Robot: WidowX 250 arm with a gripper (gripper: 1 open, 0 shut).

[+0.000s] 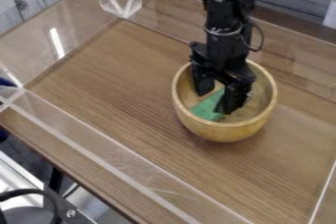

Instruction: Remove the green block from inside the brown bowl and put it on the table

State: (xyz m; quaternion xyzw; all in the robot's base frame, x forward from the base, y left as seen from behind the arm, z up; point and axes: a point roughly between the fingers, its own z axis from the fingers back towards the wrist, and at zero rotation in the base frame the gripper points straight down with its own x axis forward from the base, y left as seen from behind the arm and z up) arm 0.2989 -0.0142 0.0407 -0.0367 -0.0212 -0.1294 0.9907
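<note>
The brown bowl (pixel 197 122), light tan wood with a thick rim, sits right of centre on the table (pixel 118 90). Inside it lies the green block (pixel 206 109), mostly covered by my black gripper (pixel 218 94), with green showing only between and below the fingers. My gripper points straight down into the bowl, its jaws spread open, one finger on each side of the block. I cannot tell whether the fingers touch the block.
Low clear acrylic walls (pixel 79 135) border the tabletop on all sides. A small clear acrylic piece (pixel 121 0) stands at the back left. Bare wood stretches left of the bowl and in front of it.
</note>
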